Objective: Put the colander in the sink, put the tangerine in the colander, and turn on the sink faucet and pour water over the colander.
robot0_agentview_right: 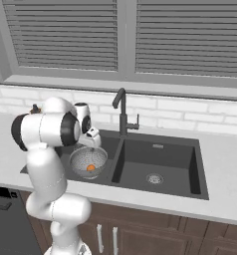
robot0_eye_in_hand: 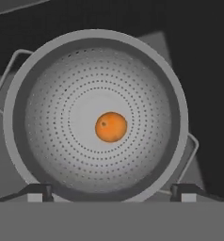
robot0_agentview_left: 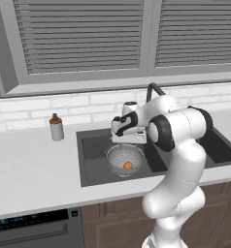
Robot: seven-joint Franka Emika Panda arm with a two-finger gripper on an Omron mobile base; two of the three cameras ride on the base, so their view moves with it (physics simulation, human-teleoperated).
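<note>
Pincer (robot0_eye_in_hand: 112, 192) hangs spread wide and empty, straight above the colander (robot0_eye_in_hand: 48, 141). Tangerine (robot0_eye_in_hand: 111, 126) sits a little off centre in the bowl below, which rests in the sink (robot0_agentview_left: 90, 145). Faucet (robot0_agentview_right: 122, 113) rises just beyond the pincer; a bottle (robot0_agentview_left: 56, 128) stands well off on the counter (robot0_agentview_left: 30, 169).

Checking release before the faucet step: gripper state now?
Gripper: open, holding nothing, above the colander; the tangerine lies free at its bottom.
</note>
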